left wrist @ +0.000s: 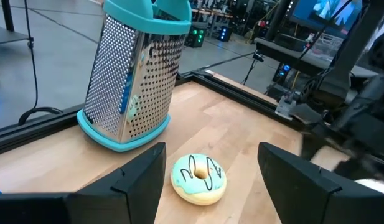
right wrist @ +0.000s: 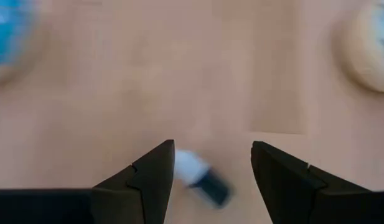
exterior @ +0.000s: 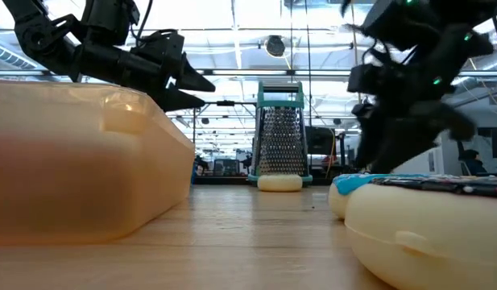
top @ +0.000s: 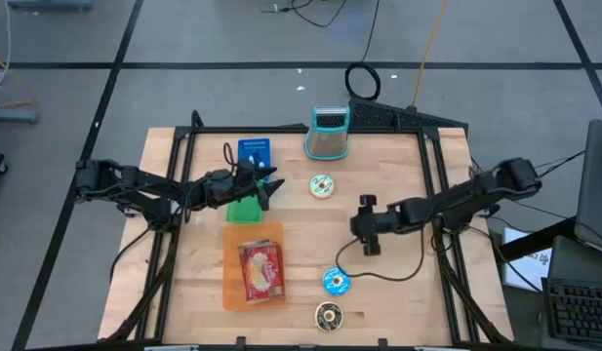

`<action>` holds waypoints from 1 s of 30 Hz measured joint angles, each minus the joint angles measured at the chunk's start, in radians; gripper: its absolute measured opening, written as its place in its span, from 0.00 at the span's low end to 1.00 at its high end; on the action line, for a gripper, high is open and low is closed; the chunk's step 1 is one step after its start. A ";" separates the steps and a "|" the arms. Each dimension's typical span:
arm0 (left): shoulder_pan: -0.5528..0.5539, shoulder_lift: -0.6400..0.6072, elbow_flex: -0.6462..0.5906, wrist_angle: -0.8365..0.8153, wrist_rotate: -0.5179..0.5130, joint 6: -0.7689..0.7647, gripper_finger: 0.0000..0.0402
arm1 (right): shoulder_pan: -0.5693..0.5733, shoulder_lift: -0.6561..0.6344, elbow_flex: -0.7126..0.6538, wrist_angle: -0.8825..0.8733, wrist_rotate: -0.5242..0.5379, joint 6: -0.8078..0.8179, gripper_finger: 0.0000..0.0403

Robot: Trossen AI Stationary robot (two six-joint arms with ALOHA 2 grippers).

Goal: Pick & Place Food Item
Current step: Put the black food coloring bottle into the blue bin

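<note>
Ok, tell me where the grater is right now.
In the high view the grater stands upright at the table's far edge, near the middle, just behind the teal-iced donut and right of the blue packet.

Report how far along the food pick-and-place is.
Done: a red food packet lies on the orange tray. In hand: nothing; the left gripper is open, facing the mint-iced donut by the grater, and the right gripper is open and empty over a small white-and-black item on the table. Left: three donuts, mint, blue and dark, sit on the table.
</note>
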 joint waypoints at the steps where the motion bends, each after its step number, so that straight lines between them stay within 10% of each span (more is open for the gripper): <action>1: 0.000 0.000 0.000 -0.003 0.000 0.001 0.64 | 0.006 -0.020 0.000 -0.019 -0.037 -0.003 0.50; 22: 0.000 0.000 0.000 -0.007 0.000 0.002 0.64 | -0.126 0.027 -0.118 0.095 -0.252 -0.254 0.49; 30: 0.000 0.000 0.000 -0.007 0.000 0.000 0.64 | -0.127 0.026 -0.122 0.091 -0.262 -0.212 0.33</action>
